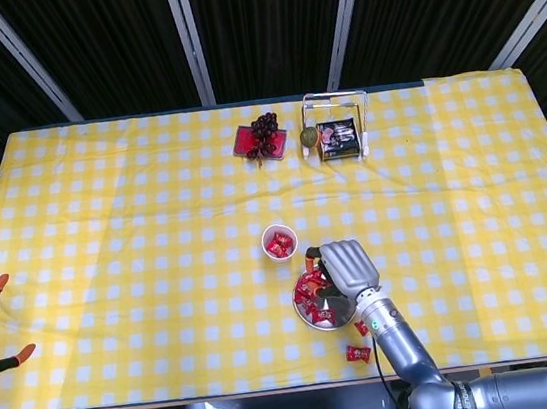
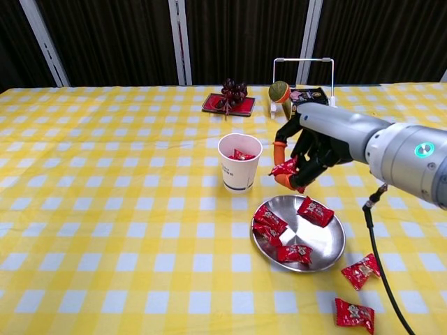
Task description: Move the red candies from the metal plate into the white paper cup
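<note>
While the right hand [image 2: 302, 162] pinches one red candy [image 2: 284, 167] in its fingers above the metal plate [image 2: 328, 249], the white paper cup [image 2: 239, 162] stands just left, toward the counter's middle, nearest this hand.

- The metal plate [image 2: 328, 246] is polished and mirror-bright.
- The red candies [image 2: 316, 211] wear glossy, crinkled wrappers.
- The white paper cup [image 2: 239, 174] is matt.
- A yellow checked cloth [image 2: 105, 209] covers the counter, lightly creased.
- The right hand [image 2: 311, 143] has a smooth grey shell with orange-tipped fingers [image 2: 279, 146].
</note>
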`<state>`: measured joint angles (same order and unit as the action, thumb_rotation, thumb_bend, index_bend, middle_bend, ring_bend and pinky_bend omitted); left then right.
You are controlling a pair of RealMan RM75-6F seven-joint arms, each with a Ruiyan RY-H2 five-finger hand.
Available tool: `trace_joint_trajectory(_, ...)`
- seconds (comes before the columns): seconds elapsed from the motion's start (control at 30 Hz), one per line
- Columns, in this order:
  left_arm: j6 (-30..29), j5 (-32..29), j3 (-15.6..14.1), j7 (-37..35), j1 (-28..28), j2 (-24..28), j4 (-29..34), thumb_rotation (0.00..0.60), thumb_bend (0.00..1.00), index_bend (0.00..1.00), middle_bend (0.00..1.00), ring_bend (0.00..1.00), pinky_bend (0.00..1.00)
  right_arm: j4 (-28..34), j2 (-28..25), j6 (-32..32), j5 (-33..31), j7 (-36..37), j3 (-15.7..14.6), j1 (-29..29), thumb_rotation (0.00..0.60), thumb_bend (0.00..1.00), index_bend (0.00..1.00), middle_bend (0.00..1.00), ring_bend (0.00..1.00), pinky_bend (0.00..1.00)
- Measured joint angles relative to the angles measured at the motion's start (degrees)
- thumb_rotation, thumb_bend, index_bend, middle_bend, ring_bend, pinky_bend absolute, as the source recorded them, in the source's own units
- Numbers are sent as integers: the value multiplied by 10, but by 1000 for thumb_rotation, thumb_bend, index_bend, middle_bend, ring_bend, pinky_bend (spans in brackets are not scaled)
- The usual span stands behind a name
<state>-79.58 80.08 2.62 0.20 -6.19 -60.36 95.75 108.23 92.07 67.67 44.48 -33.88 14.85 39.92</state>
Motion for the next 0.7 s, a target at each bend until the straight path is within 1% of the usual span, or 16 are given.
trace_joint_trajectory(0.17, 6, -5, 1, -3, -2, 2, 2, 600, 9, 0, 0, 0, 0, 9, -3, 0, -15, -13, 22, 21, 600, 474, 635, 828, 950, 976)
trace_joint_trajectory(0.3, 8, -6, 1, -5, -3, 4, 2, 600, 9, 0, 0, 0, 0, -2, 6, -7, -36, -26, 44, 51, 600, 474, 635, 828, 950, 976)
trace_joint_trajectory(0.4, 11, -8, 1, -8, -3, 5, 2, 600, 8, 0, 0, 0, 0, -23, 16, -12, -62, -37, 57, 75, 600, 474, 635, 828, 950, 975)
trace_joint_trajectory(0.53, 14, -9, 1, -10, -4, 7, 2, 600, 8, 0, 0, 0, 0, -67, 31, -23, -93, -43, 74, 100, 600, 475, 635, 828, 949, 975)
trace_joint_trajectory(0.7, 18, -11, 1, -11, -6, 8, 3, 600, 8, 0, 0, 0, 0, -106, 42, -35, -113, -39, 82, 119, 600, 474, 635, 828, 950, 975)
